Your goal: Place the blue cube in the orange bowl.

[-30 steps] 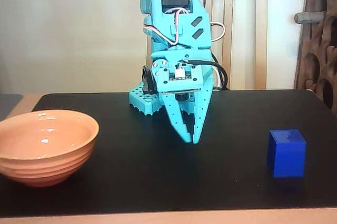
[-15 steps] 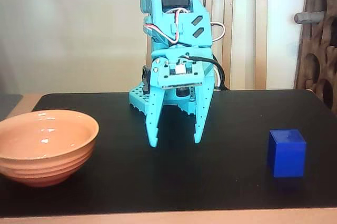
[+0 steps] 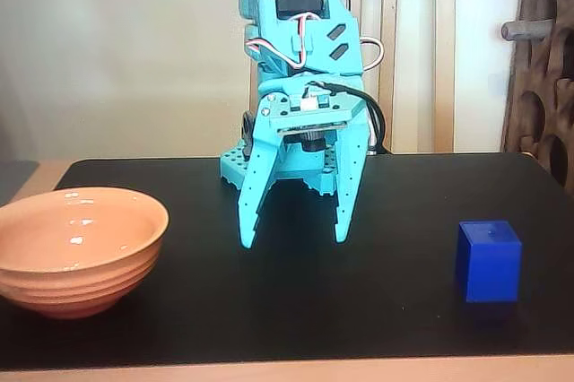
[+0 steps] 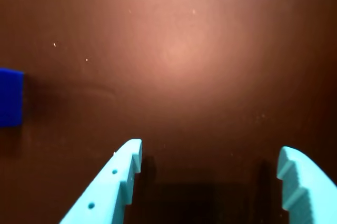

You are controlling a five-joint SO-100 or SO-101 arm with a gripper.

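Reaching | turquoise two-finger tool [image 3: 294,240] spread wide, empty | I'd swing toward small deep-blue cube [image 3: 489,261], straddle squarely | glossy peach-orange bowl [image 3: 76,247] waits opposite side

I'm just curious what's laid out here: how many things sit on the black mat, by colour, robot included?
Blue: 1, the cube
Orange: 1, the bowl
Turquoise: 1, the robot arm, its gripper open and empty
Total: 3
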